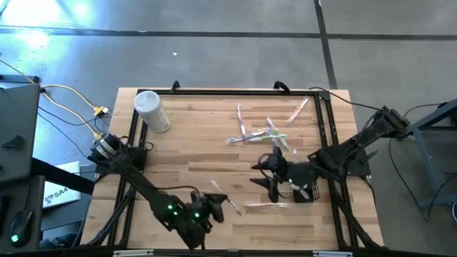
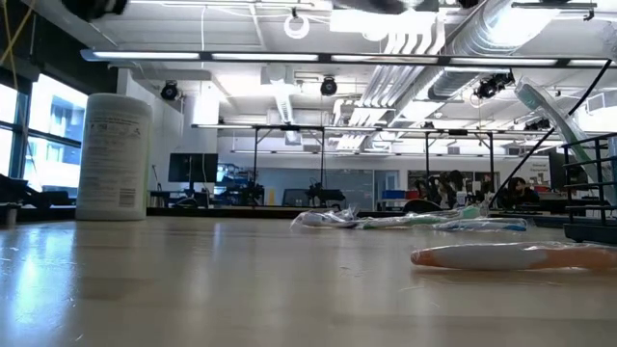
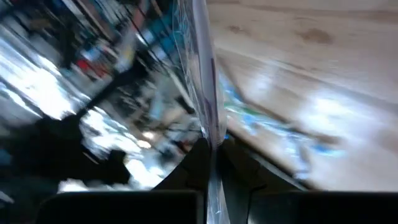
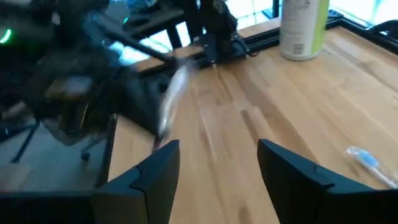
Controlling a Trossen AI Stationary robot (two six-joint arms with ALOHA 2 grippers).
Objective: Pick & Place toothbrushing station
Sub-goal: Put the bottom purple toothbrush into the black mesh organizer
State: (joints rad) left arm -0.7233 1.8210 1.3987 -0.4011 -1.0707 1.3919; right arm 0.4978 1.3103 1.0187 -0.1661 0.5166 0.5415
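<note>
Toothbrush [image 3: 208, 93] blurred in left hand [image 3: 211, 163]

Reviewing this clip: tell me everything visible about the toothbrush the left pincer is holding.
The held toothbrush is thin and pale, apparently sealed in clear wrapping. The left pincer, shut on its middle, carries it near the table's front edge, both ends sticking out. In the left wrist view it runs straight out from between the fingers. Nothing else touches it.
</note>
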